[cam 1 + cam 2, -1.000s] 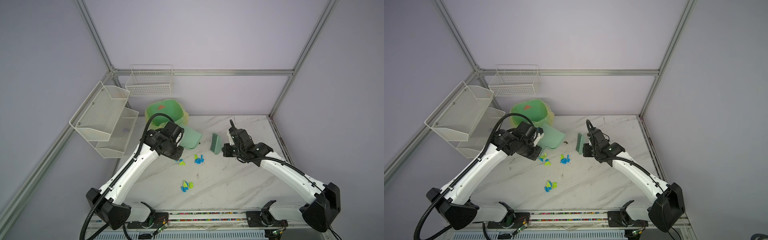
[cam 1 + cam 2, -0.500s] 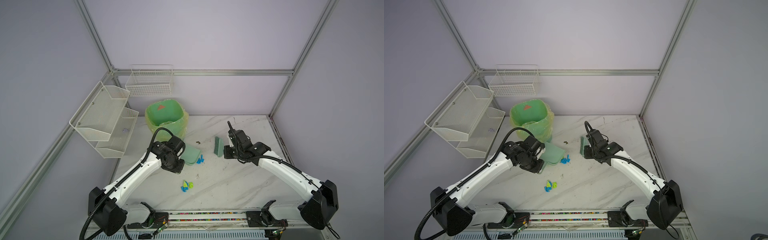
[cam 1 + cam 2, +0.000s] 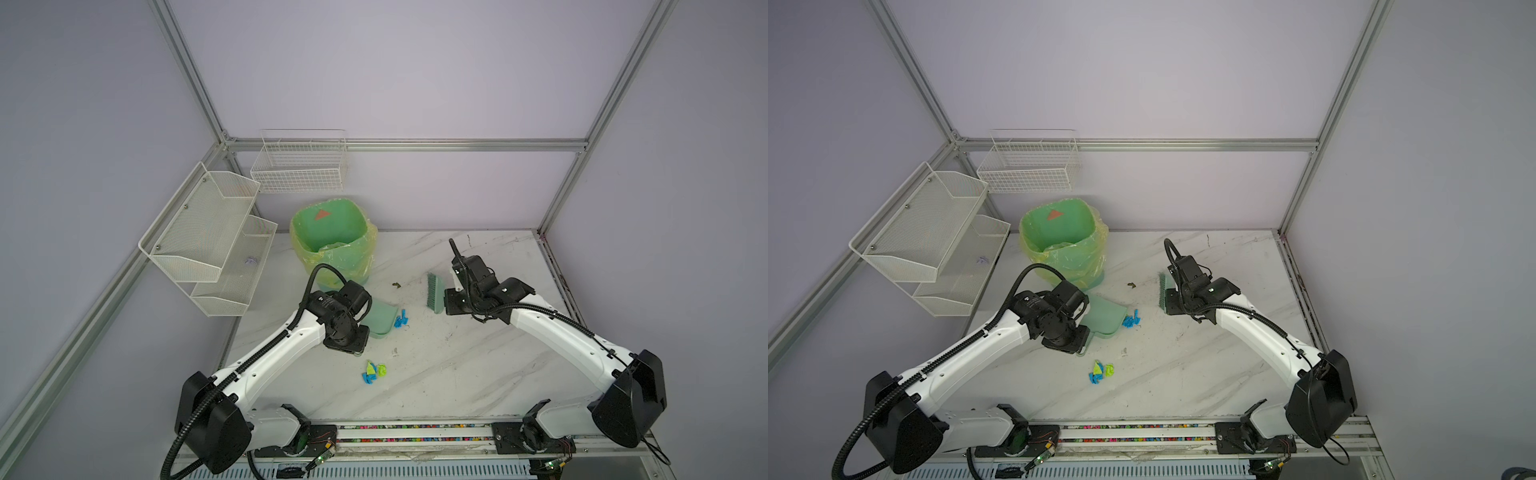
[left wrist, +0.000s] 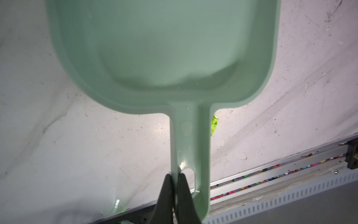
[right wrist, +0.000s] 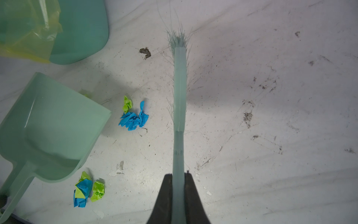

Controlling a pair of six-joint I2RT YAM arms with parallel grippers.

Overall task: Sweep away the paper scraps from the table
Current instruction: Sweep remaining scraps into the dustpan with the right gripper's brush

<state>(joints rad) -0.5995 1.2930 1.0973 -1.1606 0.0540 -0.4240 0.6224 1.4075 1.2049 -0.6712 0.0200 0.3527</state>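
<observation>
A pale green dustpan (image 3: pixel 381 318) (image 5: pixel 52 124) lies low over the white marble table (image 3: pixel 478 374), its mouth facing a wad of blue paper scraps (image 3: pixel 401 321) (image 5: pixel 133 119). My left gripper (image 4: pixel 175 175) is shut on the rim of the dustpan's handle. More blue and yellow-green paper scraps (image 3: pixel 373 371) (image 5: pixel 88 191) lie nearer the front, beside that handle. To the right of the blue wad is a green brush (image 3: pixel 434 292) (image 5: pixel 180 87), bristles clear of the table. My right gripper (image 5: pixel 179 174) is shut on the brush's handle.
A green bin with a yellow liner (image 3: pixel 332 241) stands at the back left, just behind the dustpan. White wire shelves (image 3: pixel 208 237) hang on the left wall and a wire basket on the back wall. A dark brown speck (image 3: pixel 396 284) lies left of the brush. An aluminium rail (image 3: pixel 415 432) edges the front.
My left arm has swung the dustpan away from the bin, down and forward to the table beside the blue scraps. The brush has barely shifted.
</observation>
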